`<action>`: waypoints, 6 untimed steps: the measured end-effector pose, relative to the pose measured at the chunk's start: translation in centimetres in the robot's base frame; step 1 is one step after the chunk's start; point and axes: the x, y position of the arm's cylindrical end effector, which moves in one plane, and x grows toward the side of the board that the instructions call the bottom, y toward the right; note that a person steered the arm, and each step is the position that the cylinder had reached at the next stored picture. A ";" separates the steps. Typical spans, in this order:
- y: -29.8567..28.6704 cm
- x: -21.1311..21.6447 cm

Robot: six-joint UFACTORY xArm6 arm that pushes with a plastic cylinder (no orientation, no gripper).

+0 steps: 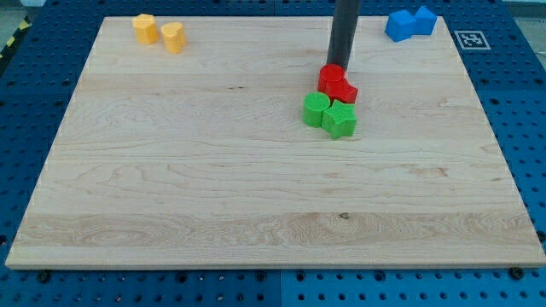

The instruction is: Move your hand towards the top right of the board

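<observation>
My tip (338,66) is at the end of a dark rod that comes down from the view's top, right of centre. It stands just above and touching or nearly touching a red block (331,77). A second red block (344,92) lies against the first. Two green blocks sit just below them: a round one (316,108) and a star-like one (339,119). Two blue blocks (398,25) (423,19) lie at the board's top right corner, to the right of my tip. Two yellow blocks (145,27) (173,37) lie at the top left.
The wooden board (213,188) lies on a blue perforated table. A black-and-white marker tag (470,38) sits just off the board's top right corner.
</observation>
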 end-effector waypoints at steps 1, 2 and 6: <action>-2.3 1.3; -3.9 1.8; 13.8 -3.3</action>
